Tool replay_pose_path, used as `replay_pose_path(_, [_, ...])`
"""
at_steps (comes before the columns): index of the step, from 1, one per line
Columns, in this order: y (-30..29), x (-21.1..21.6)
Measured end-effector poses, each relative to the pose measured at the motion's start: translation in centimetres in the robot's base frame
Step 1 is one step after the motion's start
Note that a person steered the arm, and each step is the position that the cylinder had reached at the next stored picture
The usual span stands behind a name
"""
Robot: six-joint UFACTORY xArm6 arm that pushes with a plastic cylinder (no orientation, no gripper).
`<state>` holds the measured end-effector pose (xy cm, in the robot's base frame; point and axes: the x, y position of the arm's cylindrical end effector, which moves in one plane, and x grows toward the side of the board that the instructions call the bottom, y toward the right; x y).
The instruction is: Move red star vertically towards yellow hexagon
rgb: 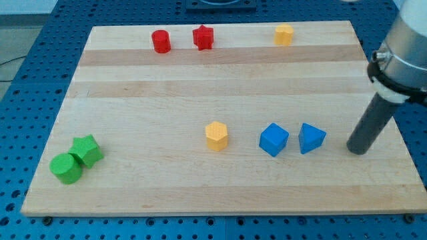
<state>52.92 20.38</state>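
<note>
Wooden board; red star top, yellow hexagon below; my tip right of blue triangle; no hand.

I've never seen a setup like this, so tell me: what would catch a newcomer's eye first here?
Probably the thick dark rod at the view's right, its tip resting on the wooden board just right of a blue triangle-like block and a blue cube. Next, the bright blocks: a red cylinder and red star along the top, a yellow hexagon near the middle, and two green blocks touching at bottom left.
</note>
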Motion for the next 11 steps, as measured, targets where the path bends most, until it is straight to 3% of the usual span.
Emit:
replay_pose_path(5, [-22.9, -3.7])
replay_pose_path(6, [-26.1, -3.2])
replay_pose_path(8, [-28.7, -10.7])
replay_pose_path(9, [-30.8, -11.9])
replay_pose_path(10, [-29.7, -8.4])
replay_pose_path(11, [-35.2, -9.4])
